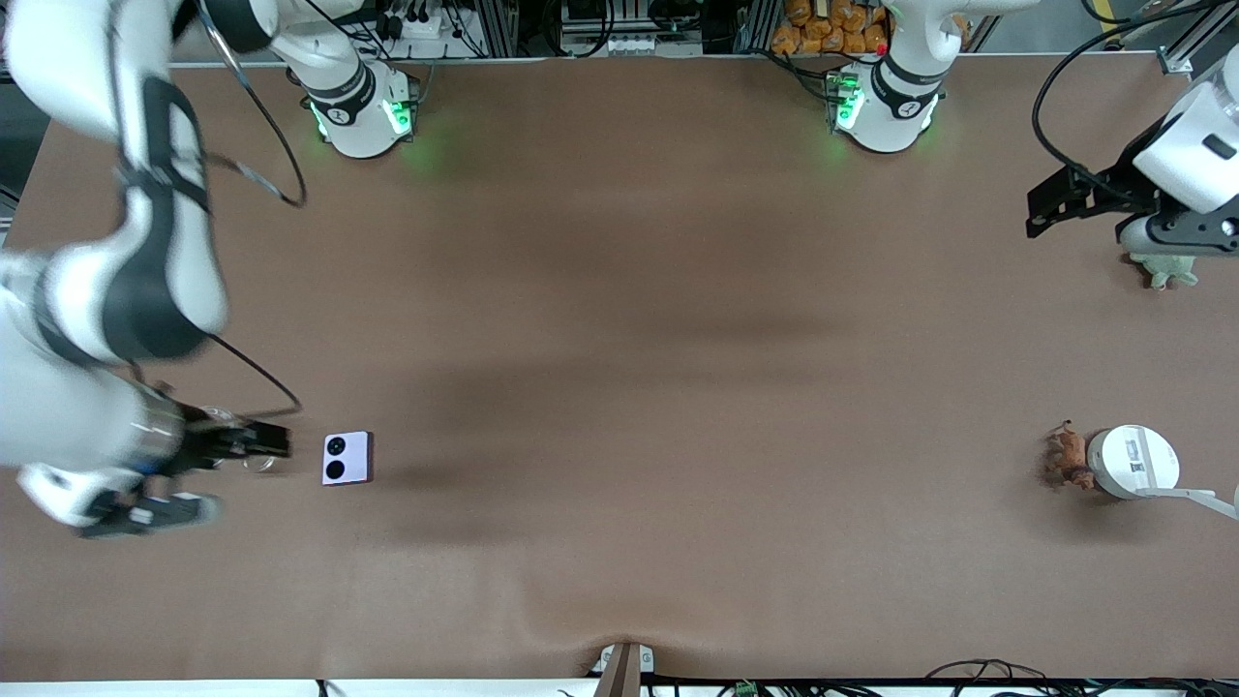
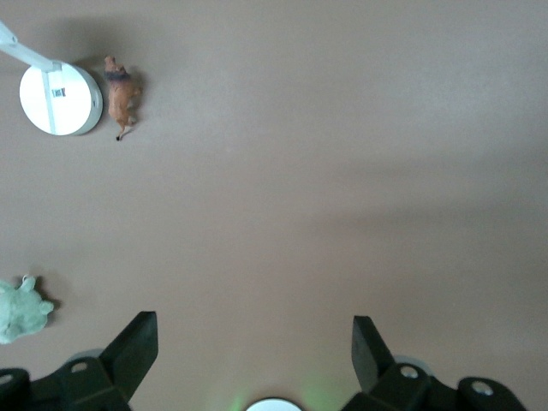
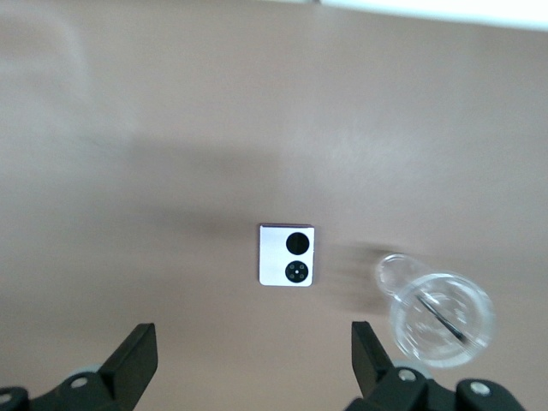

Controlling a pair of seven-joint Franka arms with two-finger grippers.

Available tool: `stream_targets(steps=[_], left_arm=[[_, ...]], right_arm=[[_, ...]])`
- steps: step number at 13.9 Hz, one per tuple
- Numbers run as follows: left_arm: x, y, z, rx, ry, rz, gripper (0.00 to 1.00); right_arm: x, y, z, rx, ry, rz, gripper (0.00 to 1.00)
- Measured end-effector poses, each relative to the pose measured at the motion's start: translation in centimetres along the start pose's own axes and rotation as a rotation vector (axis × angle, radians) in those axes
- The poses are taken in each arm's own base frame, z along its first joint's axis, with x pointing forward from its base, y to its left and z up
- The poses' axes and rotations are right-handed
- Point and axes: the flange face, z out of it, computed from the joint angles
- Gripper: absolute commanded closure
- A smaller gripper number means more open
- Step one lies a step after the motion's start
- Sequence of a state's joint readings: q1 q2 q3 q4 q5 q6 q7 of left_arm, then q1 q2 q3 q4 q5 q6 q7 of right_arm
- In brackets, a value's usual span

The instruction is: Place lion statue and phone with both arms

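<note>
The pale-lavender phone (image 1: 347,457) lies flat toward the right arm's end of the table, its two black circles facing up. It also shows in the right wrist view (image 3: 288,255). My right gripper (image 1: 261,442) hangs open and empty (image 3: 253,347) in the air beside the phone. The small orange-brown lion statue (image 1: 1068,457) lies toward the left arm's end, touching a white disc; it also shows in the left wrist view (image 2: 122,96). My left gripper (image 1: 1045,208) is open and empty (image 2: 255,342), high over bare table, well away from the lion.
A white round disc (image 1: 1133,462) with a white strap lies beside the lion (image 2: 60,98). A green plush toy (image 1: 1164,268) lies under the left arm's hand (image 2: 21,310). A clear glass cup (image 3: 441,321) stands beside the phone, below the right gripper (image 1: 257,464).
</note>
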State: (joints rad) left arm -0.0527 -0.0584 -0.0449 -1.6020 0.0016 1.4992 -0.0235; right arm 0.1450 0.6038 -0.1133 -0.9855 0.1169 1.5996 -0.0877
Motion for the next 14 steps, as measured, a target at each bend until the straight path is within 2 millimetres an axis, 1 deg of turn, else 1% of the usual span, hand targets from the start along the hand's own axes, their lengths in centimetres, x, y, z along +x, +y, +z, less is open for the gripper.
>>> stream_targets(steps=[1, 2, 3, 5, 7, 9, 11, 12, 14], left_arm=[[-0.3, -0.1, -0.4, 0.000, -0.005, -0.002, 0.00], [-0.6, -0.3, -0.7, 0.000, -0.014, -0.004, 0.00], [-1.0, -0.3, -0.8, 0.001, -0.028, -0.005, 0.00], [-1.3, -0.3, -0.7, 0.001, -0.051, -0.005, 0.00], [-1.4, -0.2, -0.7, 0.002, -0.057, -0.002, 0.00], [-1.4, 0.0, -0.9, 0.002, -0.052, 0.000, 0.00], [-1.3, 0.0, -1.3, 0.001, -0.040, 0.000, 0.00], [-1.2, 0.0, -1.3, 0.002, -0.030, 0.001, 0.00], [-0.7, -0.1, -1.2, 0.015, -0.012, 0.002, 0.00]], right_arm=[[-1.2, 0.2, -3.1, 0.005, 0.014, 0.003, 0.00], [-2.3, 0.7, -5.4, 0.012, 0.026, 0.010, 0.00], [-3.2, 1.4, -7.2, 0.024, 0.039, 0.016, 0.00], [-5.1, 2.3, -10.0, 0.061, 0.031, 0.018, 0.00], [-7.1, 2.1, -12.6, 0.071, 0.018, 0.021, 0.00], [-9.8, 1.6, -15.4, 0.067, -0.019, 0.034, 0.00], [-12.6, 1.5, -17.4, 0.052, -0.064, 0.050, 0.00], [-13.6, 1.5, -17.9, 0.044, -0.071, 0.057, 0.00], [-15.5, 1.7, -17.8, 0.020, -0.071, 0.072, 0.00]])
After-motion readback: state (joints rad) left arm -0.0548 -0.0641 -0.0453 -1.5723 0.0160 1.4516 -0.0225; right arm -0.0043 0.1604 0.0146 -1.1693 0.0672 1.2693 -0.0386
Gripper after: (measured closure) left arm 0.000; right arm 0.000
